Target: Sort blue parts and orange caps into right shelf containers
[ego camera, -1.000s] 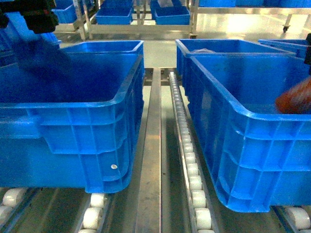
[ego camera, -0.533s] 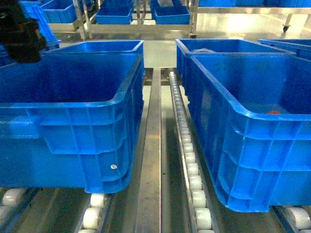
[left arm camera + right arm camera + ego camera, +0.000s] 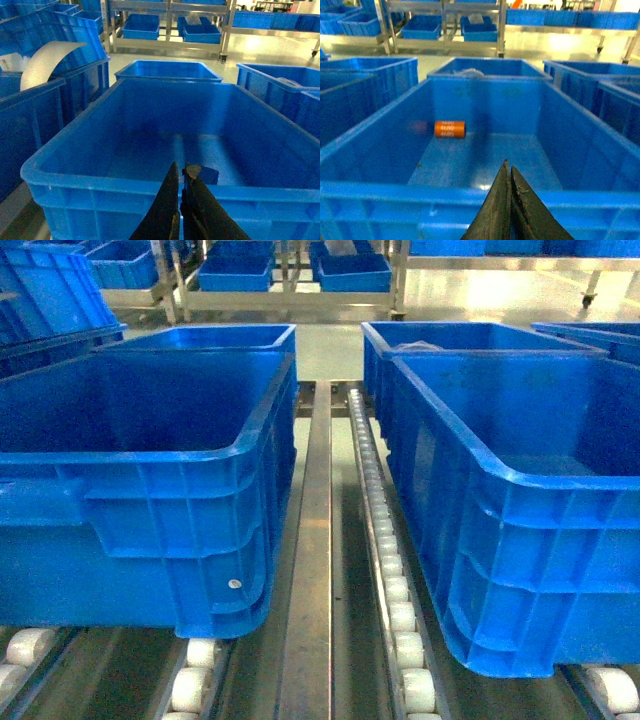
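Lying in bin (image 3: 580, 150), orange cap (image 3: 449, 129) well beyond closed right claw (image 3: 507, 172)

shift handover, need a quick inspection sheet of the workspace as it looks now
surface: roller conveyor with a metal rail down the middle
job's things: orange cap lying on its side in the right bin, near the far left corner; left bin shows a dark blue part on its floor, partly hidden by the gripper
clutter: nothing seen
grippers: left gripper shut, empty, above the left bin's near rim; right gripper shut, empty, above the right bin's near rim; neither shows in the head view
cables: nothing seen
surroundings: more blue bins behind and on metal racks; a white curved sheet at far left
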You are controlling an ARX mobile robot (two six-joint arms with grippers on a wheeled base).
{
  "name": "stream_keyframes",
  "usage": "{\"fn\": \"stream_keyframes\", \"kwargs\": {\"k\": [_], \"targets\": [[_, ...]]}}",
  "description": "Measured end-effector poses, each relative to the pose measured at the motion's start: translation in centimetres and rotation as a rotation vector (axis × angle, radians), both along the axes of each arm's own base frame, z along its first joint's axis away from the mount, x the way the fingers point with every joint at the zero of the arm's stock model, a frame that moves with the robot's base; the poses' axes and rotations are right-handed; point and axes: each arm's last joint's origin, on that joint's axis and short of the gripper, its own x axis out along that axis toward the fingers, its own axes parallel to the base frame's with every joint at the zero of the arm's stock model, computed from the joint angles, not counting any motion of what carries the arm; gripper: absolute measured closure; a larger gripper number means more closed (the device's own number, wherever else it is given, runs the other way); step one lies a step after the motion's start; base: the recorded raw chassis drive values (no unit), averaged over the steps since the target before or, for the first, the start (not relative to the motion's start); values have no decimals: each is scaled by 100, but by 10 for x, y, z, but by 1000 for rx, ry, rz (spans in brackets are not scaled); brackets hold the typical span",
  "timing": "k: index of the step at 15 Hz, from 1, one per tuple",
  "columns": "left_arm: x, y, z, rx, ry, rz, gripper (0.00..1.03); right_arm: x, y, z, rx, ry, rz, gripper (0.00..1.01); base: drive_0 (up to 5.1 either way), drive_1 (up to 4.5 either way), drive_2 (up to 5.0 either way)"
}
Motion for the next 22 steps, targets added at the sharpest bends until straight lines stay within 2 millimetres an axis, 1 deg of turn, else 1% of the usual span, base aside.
{"fn": "stream_keyframes", "kwargs": {"k": [2, 3, 4, 5, 6, 7, 9, 10, 22], "targets": [[-15, -1, -4, 0, -11, -7, 101, -16, 0, -13, 0, 69, 1, 100, 0, 0, 0], [-21, -1, -9, 0, -21, -9, 101, -21, 0, -8, 0, 42, 1, 100, 0, 0, 0], [-27, -1, -17, 0, 27, -9, 101, -25, 0, -4, 0, 29, 1, 100, 0, 0, 0], [-33, -1, -18, 0, 24, -9, 101, -30, 0, -6, 0, 39, 1, 100, 0, 0, 0], [-37, -1, -12, 0, -5, -9, 101, -36, 0, -8, 0, 45, 1, 100, 0, 0, 0], [-42, -1, -11, 0, -10, -9, 101, -40, 0, -7, 0, 43, 1, 100, 0, 0, 0], [-50, -1, -13, 0, 6, -9, 101, -47, 0, -4, 0, 32, 1, 100, 0, 0, 0], [-54, -1, -10, 0, -8, -9, 101, -51, 0, -3, 0, 27, 1, 100, 0, 0, 0], [-79, -1, -6, 0, -24, -9, 101, -75, 0, 1, 0, 13, 1, 100, 0, 0, 0]]}}
